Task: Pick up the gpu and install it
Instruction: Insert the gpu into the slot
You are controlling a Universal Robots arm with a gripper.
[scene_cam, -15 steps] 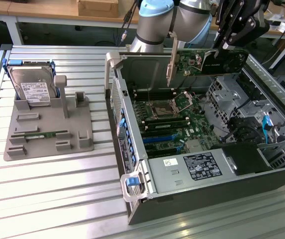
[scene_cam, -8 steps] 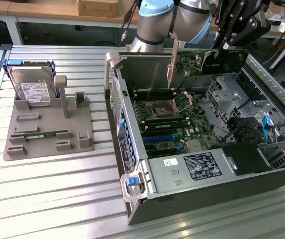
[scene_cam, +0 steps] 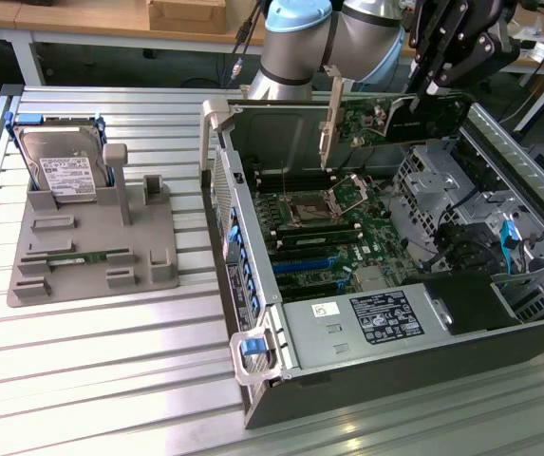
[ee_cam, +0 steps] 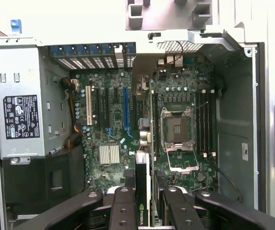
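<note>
Exterior view: the arm is reaching in from 1 o'clock. The hand [scene_cam: 430, 90] is holding the gpu [scene_cam: 395, 116] in the air above the far end of the open case [scene_cam: 253, 313]. The card is standing on edge, its silvery bracket [scene_cam: 328, 119] hanging down at the end toward the exterior view's left. It is sitting clear of the motherboard [scene_cam: 328, 237]. At 9 o'clock a gray fixture [scene_cam: 91, 247] is resting on the counter [scene_cam: 110, 380]. It is carrying a hard drive [scene_cam: 63, 171] upright and a memory stick [scene_cam: 77, 258] lying flat.

Wrist view: the camera is looking straight down into the case. The gpu [ee_cam: 142, 172] is appearing edge-on, and black fingers [ee_cam: 123, 203] are pressing on both of its faces. The hand [ee_cam: 143, 201] is partly closed, clamping the card. Beneath it are lying the motherboard [ee_cam: 113, 139], the CPU socket [ee_cam: 178, 127], a blue slot [ee_cam: 125, 105] and the power supply [ee_cam: 19, 115].
</note>
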